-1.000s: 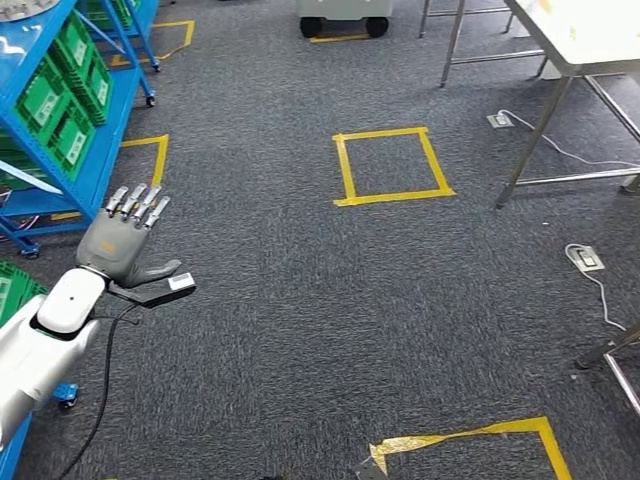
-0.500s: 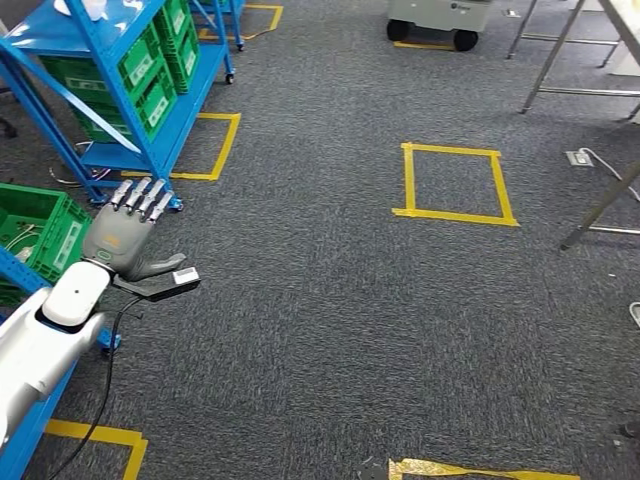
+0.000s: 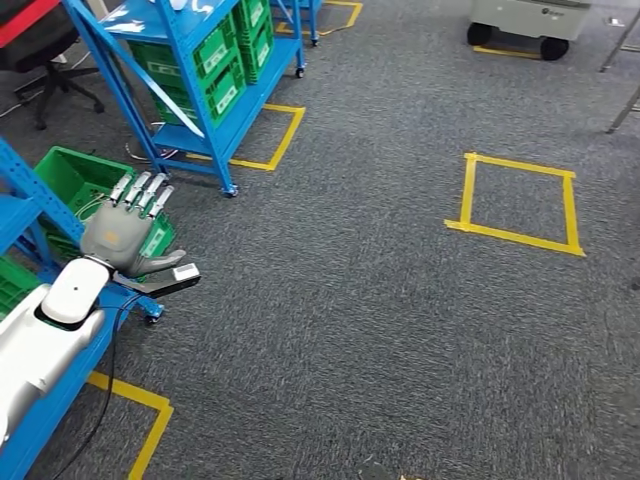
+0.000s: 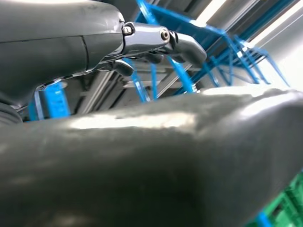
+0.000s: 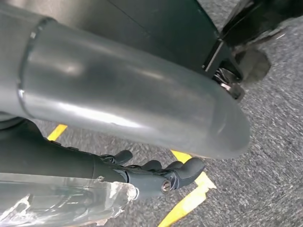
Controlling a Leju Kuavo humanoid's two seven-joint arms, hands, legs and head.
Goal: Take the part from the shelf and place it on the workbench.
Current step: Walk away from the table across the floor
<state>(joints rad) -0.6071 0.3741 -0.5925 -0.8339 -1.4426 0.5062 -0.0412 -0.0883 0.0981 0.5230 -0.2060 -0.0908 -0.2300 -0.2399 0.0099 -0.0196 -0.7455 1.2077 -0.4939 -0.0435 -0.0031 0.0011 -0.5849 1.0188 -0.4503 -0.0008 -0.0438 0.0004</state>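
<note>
Your left hand is reaching forward flat, palm down, fingers stretched out side by side and thumb out to the side, holding nothing. It is hovering over a green crate that is sitting low beside the near blue shelf frame, whose edge is running along the left of the head view. In the left wrist view the thick thumb is crossing the frame with the darker fingers extended beyond it toward blue shelf struts.

Your right hand is hanging over the grey carpet near a strip of yellow tape; its dark fingers are lying nearly straight and slightly apart, gripping nothing.

Ahead and to the left, a second blue shelf on castors is carrying rows of green bins. You cannot make out the part itself in any of them. A yellow tape square is marking the carpet to the right, well apart from the shelves.
</note>
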